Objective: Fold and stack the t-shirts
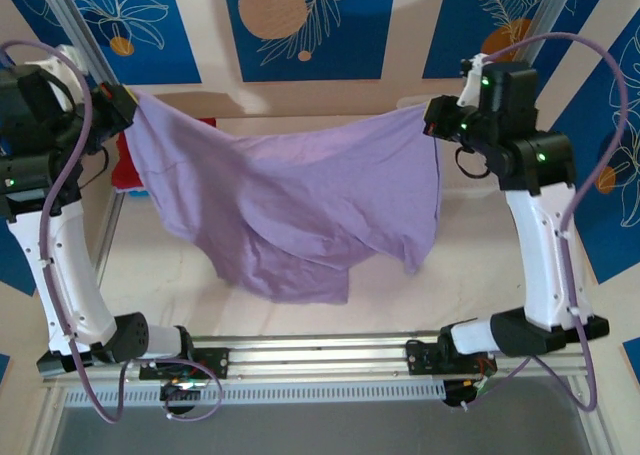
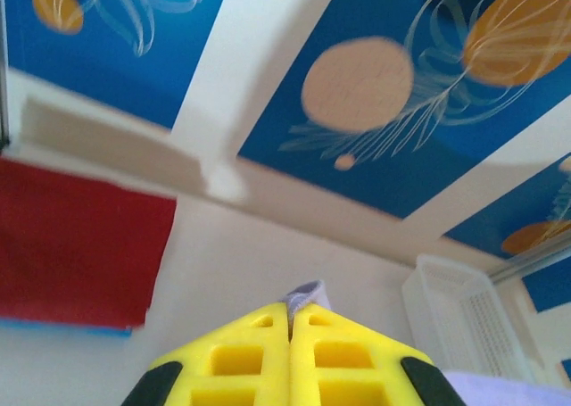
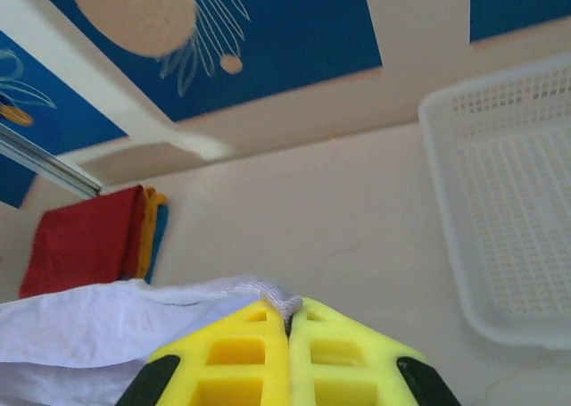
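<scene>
A lavender-purple t-shirt [image 1: 290,200] hangs spread in the air between both arms, its lower folds sagging toward the table. My left gripper [image 1: 128,100] is shut on its left top corner; a nub of purple cloth [image 2: 305,293] pokes out between the yellow fingers [image 2: 241,357]. My right gripper [image 1: 432,115] is shut on the right top corner, with the hem [image 3: 281,301] pinched at its fingertips and cloth [image 3: 98,330] trailing left. A stack of folded t-shirts, red on top [image 3: 82,241] over yellow and blue edges, lies at the far left of the table [image 1: 125,165].
A white perforated plastic basket [image 3: 508,201] stands on the table at the far right [image 2: 464,317]. The cream table [image 1: 470,275] stretches below the hanging shirt. A blue patterned backdrop [image 1: 300,20] rises behind it, and an aluminium rail [image 1: 320,355] runs along the near edge.
</scene>
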Available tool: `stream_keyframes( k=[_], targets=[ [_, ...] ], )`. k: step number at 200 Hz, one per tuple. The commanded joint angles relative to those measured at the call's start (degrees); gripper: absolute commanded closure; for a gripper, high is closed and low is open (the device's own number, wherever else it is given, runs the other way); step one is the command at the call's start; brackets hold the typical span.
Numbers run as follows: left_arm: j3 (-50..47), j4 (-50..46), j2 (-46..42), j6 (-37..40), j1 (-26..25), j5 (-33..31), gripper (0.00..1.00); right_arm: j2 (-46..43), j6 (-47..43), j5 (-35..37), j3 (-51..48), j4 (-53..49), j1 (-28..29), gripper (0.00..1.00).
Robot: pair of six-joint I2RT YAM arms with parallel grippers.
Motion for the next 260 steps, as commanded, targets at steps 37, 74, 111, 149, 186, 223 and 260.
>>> stream_keyframes(
  k=[37,74,111,149,186,223,260],
  targets=[
    [3.86,13.6,-2.38,-3.73,-0.19,-1.64,1.0,-13.11,-3.71,8.48,-3.87,14.65,3.85,1.0],
    [3.17,20.59,-6.29,-0.64,-0.2,-6.11,1.0,-19.51,-4.35,9.2,-7.63,19.9,6.01,1.0],
    [4.17,26.25,-7.75,-0.76,-0.22,-4.69,1.0,-22.15,-3.6,8.01,-6.09,17.57,7.05,1.0],
    [4.08,30.46,-12.1,3.08,-0.22,-10.03,1.0,-25.41,-2.27,7.44,-6.43,16.6,7.0,1.0],
    [5.12,30.72,-13.5,5.89,-0.18,-11.74,1.0,-25.23,-1.73,5.95,-2.85,15.35,6.19,1.0],
    [4.4,30.26,-11.06,5.64,-0.17,-9.6,1.0,-24.71,-1.22,6.91,-4.75,15.11,4.2,1.0],
    [-3.3,32.39,-5.09,6.97,-1.15,-6.47,1.0,-20.01,-1.64,10.67,-13.25,15.52,4.19,1.0]
  ],
)
